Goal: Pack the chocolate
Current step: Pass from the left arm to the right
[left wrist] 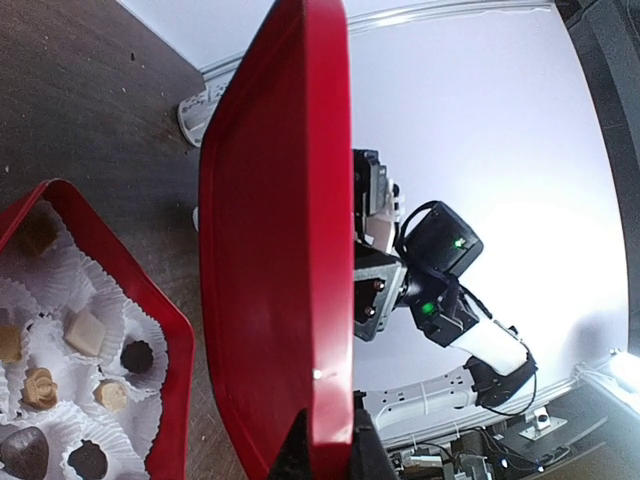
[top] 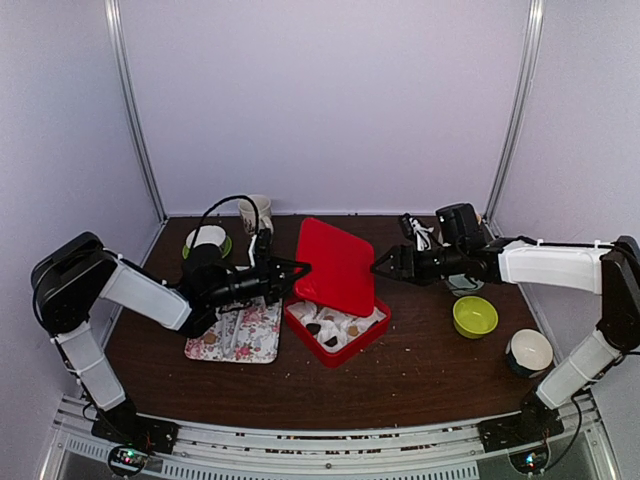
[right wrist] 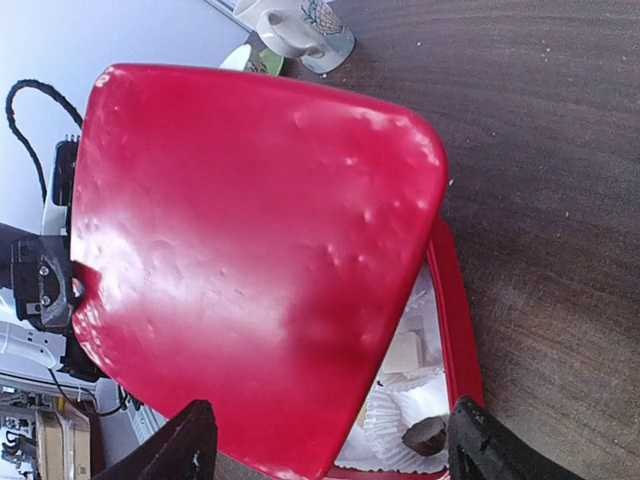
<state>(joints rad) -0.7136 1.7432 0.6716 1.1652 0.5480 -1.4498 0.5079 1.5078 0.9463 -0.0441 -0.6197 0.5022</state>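
Left gripper is clamped on the rim of the red lid, holding it tilted on edge above the red box. Right gripper has its jaws wide apart, facing the lid's other side, touching nothing I can see. The chocolate sits in the open box, dark and tan pieces nested in white paper cups. They look light, small and easily marked, so best left alone. The lid looks stiff, thin and glossy, probably slippery. Its opposite rims are the places to grip.
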